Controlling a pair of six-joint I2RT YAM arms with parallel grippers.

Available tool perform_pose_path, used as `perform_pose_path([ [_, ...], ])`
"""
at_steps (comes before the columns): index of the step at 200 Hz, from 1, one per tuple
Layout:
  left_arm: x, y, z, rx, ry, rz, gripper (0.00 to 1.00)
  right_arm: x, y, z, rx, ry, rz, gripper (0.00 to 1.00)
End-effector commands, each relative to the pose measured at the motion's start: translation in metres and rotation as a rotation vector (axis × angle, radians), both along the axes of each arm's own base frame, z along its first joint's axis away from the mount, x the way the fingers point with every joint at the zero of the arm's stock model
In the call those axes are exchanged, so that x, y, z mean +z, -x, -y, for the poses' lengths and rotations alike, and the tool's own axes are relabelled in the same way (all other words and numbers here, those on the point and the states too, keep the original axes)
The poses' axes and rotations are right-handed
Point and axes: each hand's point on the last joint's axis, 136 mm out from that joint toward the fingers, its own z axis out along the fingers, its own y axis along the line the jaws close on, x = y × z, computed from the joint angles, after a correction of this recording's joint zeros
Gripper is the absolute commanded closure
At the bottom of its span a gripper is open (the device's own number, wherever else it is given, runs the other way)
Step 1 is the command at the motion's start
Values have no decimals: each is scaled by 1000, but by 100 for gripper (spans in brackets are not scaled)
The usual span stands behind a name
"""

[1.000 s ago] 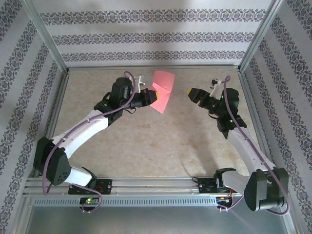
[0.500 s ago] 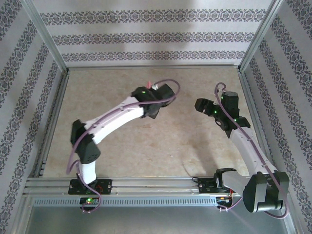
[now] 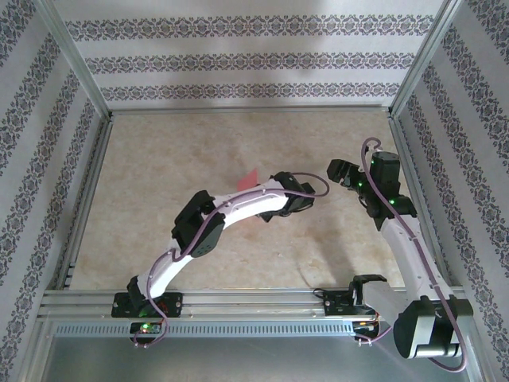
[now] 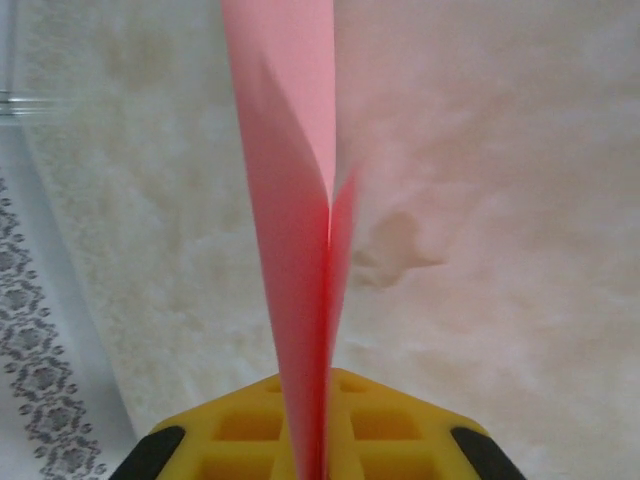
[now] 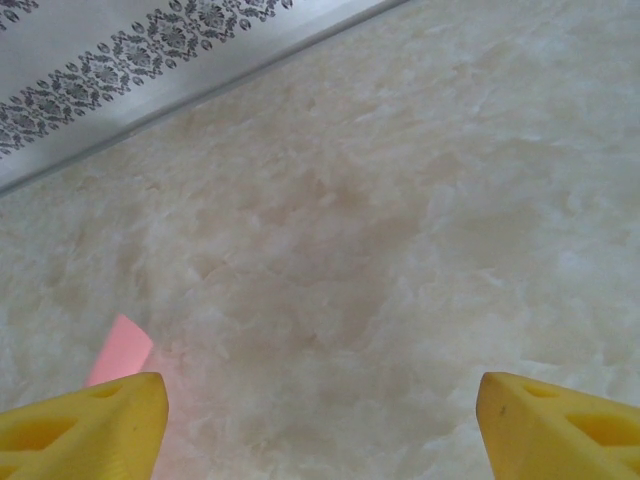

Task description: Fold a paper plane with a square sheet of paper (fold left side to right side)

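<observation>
Sheet: your thin salmon-pink paper sheet is folded over on itself. From the left wrist you see it edge-on, its layers meeting in a sharp crease and running straight away from the pads.
Sheet's place: from above, one pink corner of it pokes out past the far side of the left arm, around the middle of the beige marbled surface. The arm covers the rest, so you cannot tell whether the paper lies flat or is lifted off the surface.
Left hand: your left hand is clamped on the sheet, with a yellow pad pressed to each side of the folded layers.
Right hand: your right hand stands wide apart with only bare surface between its yellow fingertips. From above it sits toward the right edge of the surface, near the left arm's wrist but apart from it.
Right wrist view: a small pink corner of the sheet shows just beside the lower-left fingertip. The two do not touch.
Far edge: a metal rail borders the surface, with a patterned wall behind it.
</observation>
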Motion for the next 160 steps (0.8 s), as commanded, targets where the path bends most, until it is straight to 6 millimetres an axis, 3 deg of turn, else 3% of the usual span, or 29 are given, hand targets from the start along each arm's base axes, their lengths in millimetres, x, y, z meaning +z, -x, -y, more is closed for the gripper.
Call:
perform_pose_path([
  [1,-11,11,27,43,154,-64,81,-4,5,5,-2,16,-19,18],
  [45,7,13,81,39,510,-135,47,-6,8,9,-2,-17,-50,16],
  [84,47,4,90,7,690,-127,33,-11,8,2,30,-96,-78,19],
  [123,85,-15,66,60,974,-45,30,-18,6,-31,155,-289,-119,40],
  [143,88,-30,37,181,1199,13,29,-29,3,-50,208,-392,-169,55],
  [160,80,-41,6,306,1362,66,29,-40,2,-73,267,-419,-227,66],
])
